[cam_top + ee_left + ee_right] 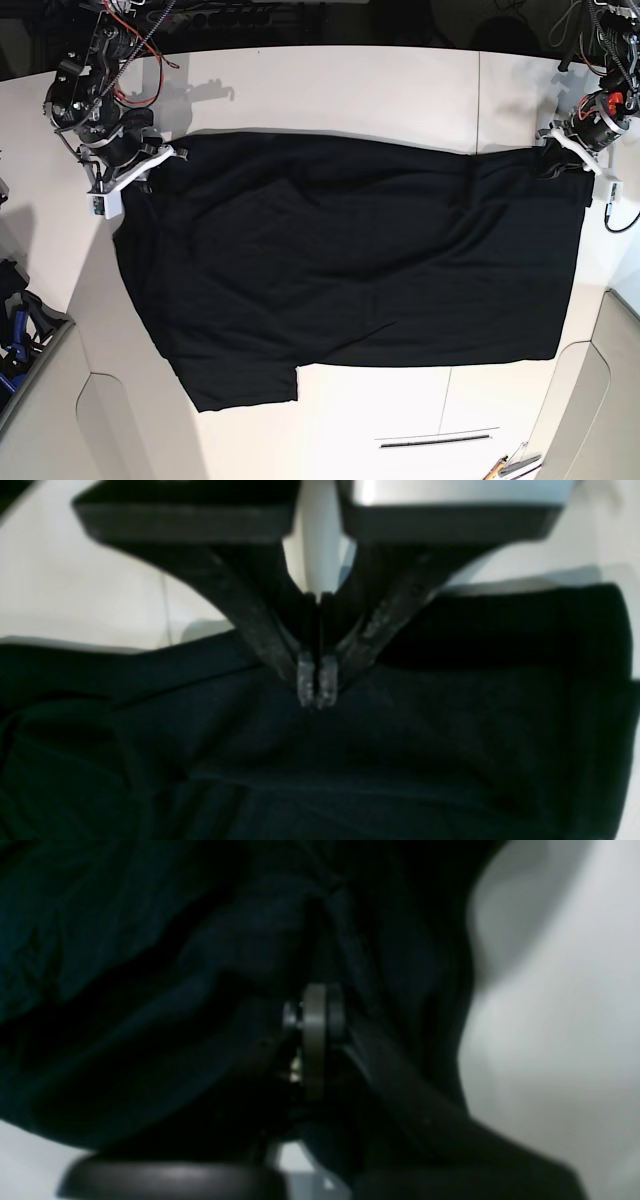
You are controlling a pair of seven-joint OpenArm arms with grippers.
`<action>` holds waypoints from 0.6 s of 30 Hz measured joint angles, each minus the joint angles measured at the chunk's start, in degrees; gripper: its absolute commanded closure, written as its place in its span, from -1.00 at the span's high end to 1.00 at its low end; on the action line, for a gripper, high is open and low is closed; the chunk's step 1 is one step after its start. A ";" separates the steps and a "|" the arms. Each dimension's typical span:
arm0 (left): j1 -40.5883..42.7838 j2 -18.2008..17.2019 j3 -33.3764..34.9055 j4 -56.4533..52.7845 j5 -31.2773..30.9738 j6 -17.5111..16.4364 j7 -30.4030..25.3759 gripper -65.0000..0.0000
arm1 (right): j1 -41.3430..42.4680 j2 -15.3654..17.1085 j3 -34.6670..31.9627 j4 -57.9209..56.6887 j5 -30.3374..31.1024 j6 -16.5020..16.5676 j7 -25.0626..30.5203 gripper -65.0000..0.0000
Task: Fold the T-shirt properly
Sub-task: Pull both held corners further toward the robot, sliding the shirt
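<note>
The black T-shirt (350,270) lies spread on the white table (330,90), plain side up; no print shows. My left gripper (556,160) is at the shirt's far right corner. In the left wrist view its fingertips (316,686) are pressed together on the black cloth (400,740), which creases toward them. My right gripper (142,172) is at the shirt's far left corner. In the right wrist view dark cloth (150,990) lies behind the gripper (315,1035); its jaws show in front of the cloth and appear closed on a fold.
Table seams run down near the right side (478,100). A thin dark strip (436,438) and pens or tools (512,465) lie near the front right edge. Blue-black gear (15,335) sits off the table's left edge.
</note>
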 measured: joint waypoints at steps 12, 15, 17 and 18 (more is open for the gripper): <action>4.83 0.11 -6.49 -0.35 -9.84 -1.75 8.46 -1.00 | -7.96 6.69 -0.11 3.45 0.90 0.52 0.22 -1.00; 6.97 0.09 -6.54 -0.28 -11.69 -2.03 8.02 -1.00 | -8.07 7.17 -0.13 3.45 0.79 0.52 0.11 -1.00; 8.20 0.09 -6.64 -0.24 -12.57 -2.27 7.85 -1.00 | -8.07 7.45 -0.13 3.45 0.76 0.52 0.00 -1.00; 8.61 0.09 -6.67 -0.20 -12.90 -2.27 7.89 -1.00 | -8.07 7.48 -0.13 3.45 0.76 0.52 -0.09 -1.00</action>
